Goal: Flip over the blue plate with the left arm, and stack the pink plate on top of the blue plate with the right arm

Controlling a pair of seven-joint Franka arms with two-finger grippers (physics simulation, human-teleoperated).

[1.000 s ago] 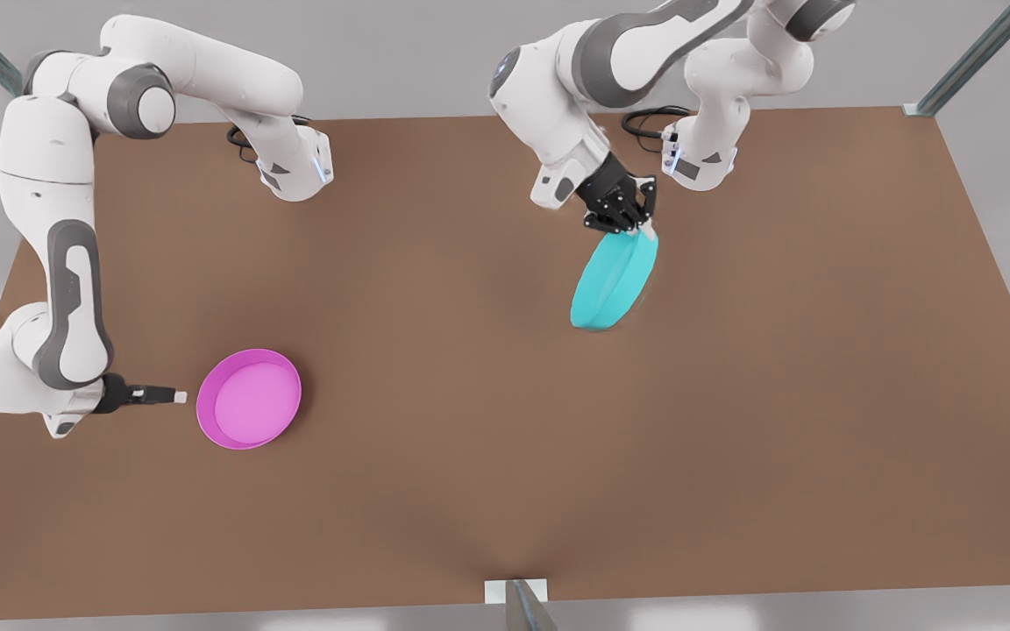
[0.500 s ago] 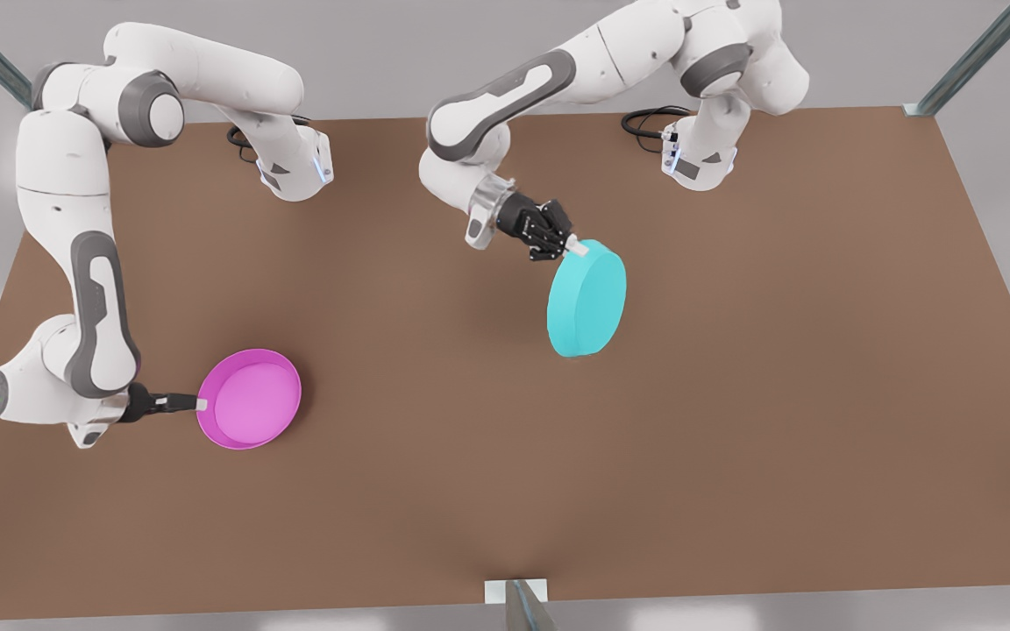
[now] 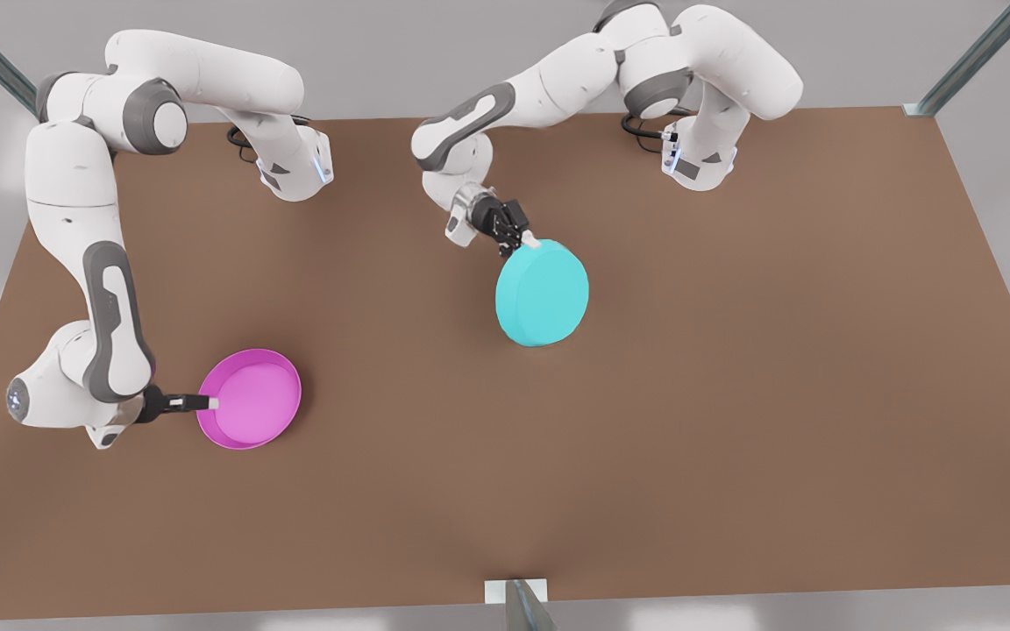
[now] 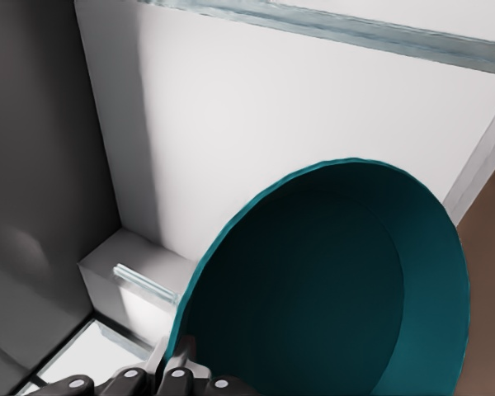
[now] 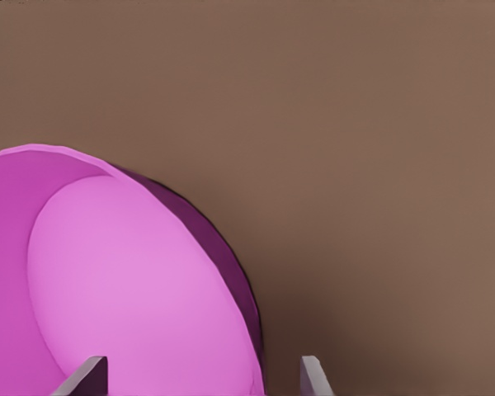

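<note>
The blue plate (image 3: 543, 294) hangs over the middle of the table with its flat underside facing up. My left gripper (image 3: 529, 243) is shut on its far rim. The left wrist view looks into the plate's hollow inside (image 4: 330, 289), with the left gripper (image 4: 177, 363) clamped on the rim. The pink plate (image 3: 251, 399) lies right side up on the table at the front view's left. My right gripper (image 3: 207, 403) is level with its rim on the side toward the table edge. In the right wrist view the open fingers (image 5: 87, 375) straddle the rim of the pink plate (image 5: 124, 289).
Both arm bases (image 3: 295, 171) stand at the back of the brown table (image 3: 733, 394). A short metal post (image 3: 518, 600) is at the middle of the front edge. Frame struts (image 3: 970, 57) rise at the back corners.
The left arm swung the blue plate from edge-on to underside up and carried it toward the front view's left. The right gripper slid forward until its fingers reached the pink plate's rim.
</note>
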